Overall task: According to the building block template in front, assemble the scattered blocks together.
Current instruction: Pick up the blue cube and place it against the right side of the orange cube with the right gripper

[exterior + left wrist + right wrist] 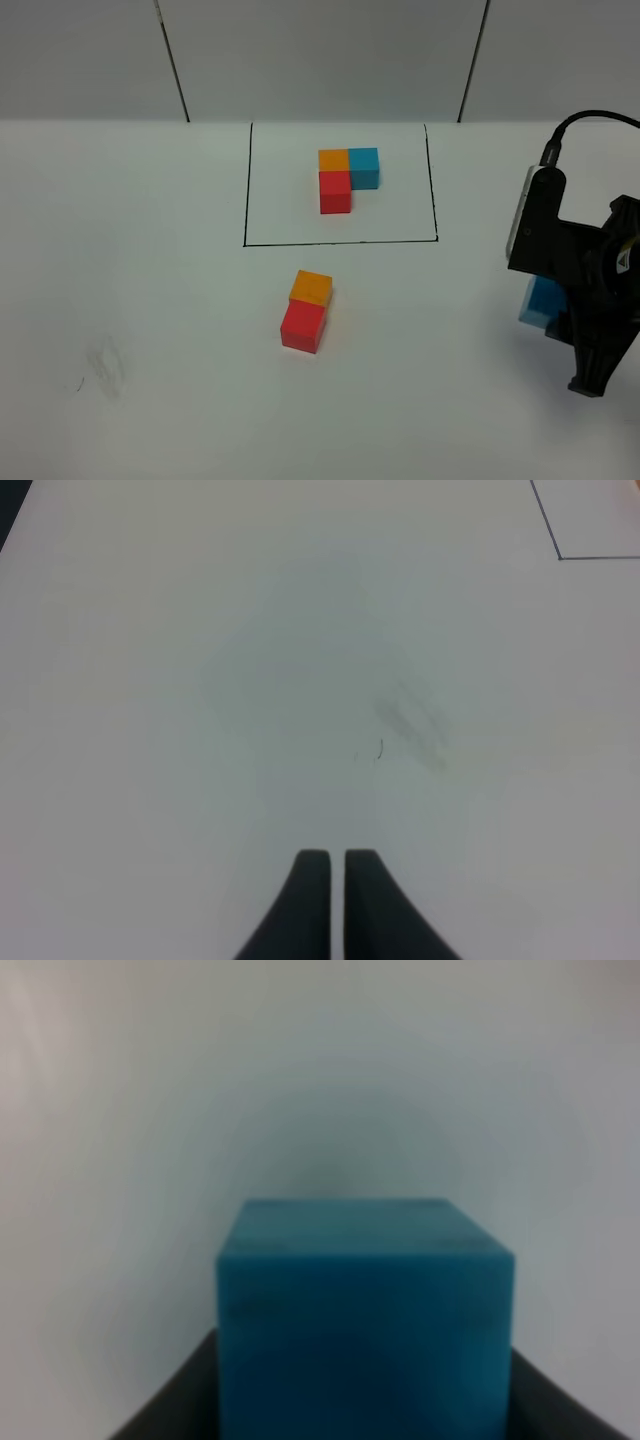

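White table, right fingers gripping blue cube near its edge, left fingers closed.

Bare table left of the stacked-together orange and red blocks.

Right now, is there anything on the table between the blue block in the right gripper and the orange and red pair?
No. In the exterior high view, only bare white table lies between the blue block and the orange and red pair.
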Tool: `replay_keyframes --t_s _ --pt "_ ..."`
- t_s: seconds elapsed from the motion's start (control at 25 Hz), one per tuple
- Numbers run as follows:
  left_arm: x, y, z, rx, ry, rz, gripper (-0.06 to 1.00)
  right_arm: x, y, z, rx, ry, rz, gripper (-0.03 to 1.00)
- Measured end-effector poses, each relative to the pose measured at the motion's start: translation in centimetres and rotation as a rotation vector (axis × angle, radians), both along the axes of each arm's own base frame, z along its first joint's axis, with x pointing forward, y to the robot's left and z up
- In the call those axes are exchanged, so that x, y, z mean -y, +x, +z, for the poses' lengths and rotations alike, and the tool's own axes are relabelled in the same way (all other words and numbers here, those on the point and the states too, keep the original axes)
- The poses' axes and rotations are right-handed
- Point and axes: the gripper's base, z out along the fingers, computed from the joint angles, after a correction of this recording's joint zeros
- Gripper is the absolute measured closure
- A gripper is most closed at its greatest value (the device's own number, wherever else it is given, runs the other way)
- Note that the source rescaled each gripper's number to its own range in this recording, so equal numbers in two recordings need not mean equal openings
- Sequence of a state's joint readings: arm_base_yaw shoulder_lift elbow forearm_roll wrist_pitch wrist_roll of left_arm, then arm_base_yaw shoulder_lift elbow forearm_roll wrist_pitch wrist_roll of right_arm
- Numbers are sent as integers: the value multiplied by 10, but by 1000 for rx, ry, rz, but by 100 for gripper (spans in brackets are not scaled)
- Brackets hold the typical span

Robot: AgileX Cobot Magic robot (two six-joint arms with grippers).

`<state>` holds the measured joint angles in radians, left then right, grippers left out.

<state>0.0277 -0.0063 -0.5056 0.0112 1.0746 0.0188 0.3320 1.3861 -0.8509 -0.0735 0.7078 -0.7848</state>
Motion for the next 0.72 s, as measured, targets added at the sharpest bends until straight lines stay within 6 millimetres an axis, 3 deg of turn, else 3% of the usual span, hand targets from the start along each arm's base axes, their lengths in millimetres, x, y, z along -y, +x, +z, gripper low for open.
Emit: replay_keyframes --t_s 0.36,0.72 --pt "0 0 0 0 0 0 94 -29 24 3 -25 20 46 46" --pt "0 0 0 0 0 0 94 -73 53 -6 -51 30 120 46"
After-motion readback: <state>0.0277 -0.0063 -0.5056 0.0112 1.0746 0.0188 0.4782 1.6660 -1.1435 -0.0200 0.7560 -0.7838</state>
